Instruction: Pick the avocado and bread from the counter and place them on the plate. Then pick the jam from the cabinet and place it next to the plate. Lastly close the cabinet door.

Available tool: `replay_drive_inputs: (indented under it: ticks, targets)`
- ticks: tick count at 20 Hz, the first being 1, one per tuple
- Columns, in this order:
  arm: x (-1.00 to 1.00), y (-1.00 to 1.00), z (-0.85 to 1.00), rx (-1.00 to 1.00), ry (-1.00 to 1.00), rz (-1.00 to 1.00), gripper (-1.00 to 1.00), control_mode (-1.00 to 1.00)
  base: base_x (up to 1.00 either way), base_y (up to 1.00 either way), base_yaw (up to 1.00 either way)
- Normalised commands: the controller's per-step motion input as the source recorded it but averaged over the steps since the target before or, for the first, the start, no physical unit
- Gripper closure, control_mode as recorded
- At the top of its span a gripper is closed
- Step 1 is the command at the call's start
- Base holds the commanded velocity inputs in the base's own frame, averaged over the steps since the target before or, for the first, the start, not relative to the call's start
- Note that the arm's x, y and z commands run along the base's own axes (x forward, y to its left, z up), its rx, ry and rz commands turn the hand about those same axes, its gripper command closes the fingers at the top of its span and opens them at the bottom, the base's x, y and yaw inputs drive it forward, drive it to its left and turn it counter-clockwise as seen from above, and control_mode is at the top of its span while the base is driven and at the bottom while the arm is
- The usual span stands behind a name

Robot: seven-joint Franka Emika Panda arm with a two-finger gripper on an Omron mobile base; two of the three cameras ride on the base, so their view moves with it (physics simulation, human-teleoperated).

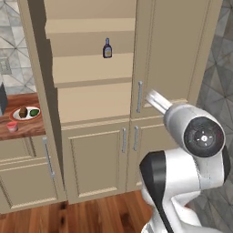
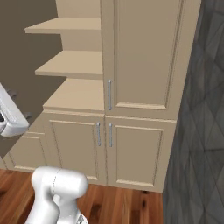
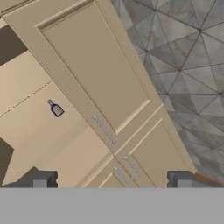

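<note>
Avocado (image 1: 33,111) and bread (image 1: 22,112) are sitting on the plate (image 1: 26,118), what seems the jam (image 1: 12,127) standing just beside it on the tabletop (image 1: 27,129), leaving the cabinet door (image 1: 48,91) hanging open while the end effector (image 3: 112,180) is gaping wide, gripping nothing.

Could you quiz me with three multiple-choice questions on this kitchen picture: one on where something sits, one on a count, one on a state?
1. Where is the jam?
A. on a cabinet shelf
B. on the counter by the plate
C. on the floor

2. How many bottles stand on the open shelves?
A. none
B. one
C. three

3. The gripper is:
A. open, holding nothing
B. shut on the jam
C. shut on a handle

Answers:
1 B, the red jar sits beside the plate.
2 B, one dark bottle.
3 A, its tips stand wide apart.
</note>
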Motion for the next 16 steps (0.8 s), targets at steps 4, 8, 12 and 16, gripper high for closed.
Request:
replay_drive_inputs:
  ticks: [4, 8, 12, 16]
  targets:
    - [-0.34, 0.13, -0.51, -0.10, -0.22, 0.00, -1.00, -1.00, 0.00, 0.00, 0.00]
    - [-0.15, 0.19, -0.71, -0.15, -0.16, 0.00, -1.00, -1.00, 0.00, 0.00, 0.00]
    - [-0.05, 0.24, -0.77, -0.16, -0.12, 0.00, -1.00, -1.00, 0.00, 0.00, 0.00]
    - [-0.08, 0.22, -0.61, -0.11, -0.15, 0.00, -1.00, -1.00, 0.00, 0.00, 0.00]
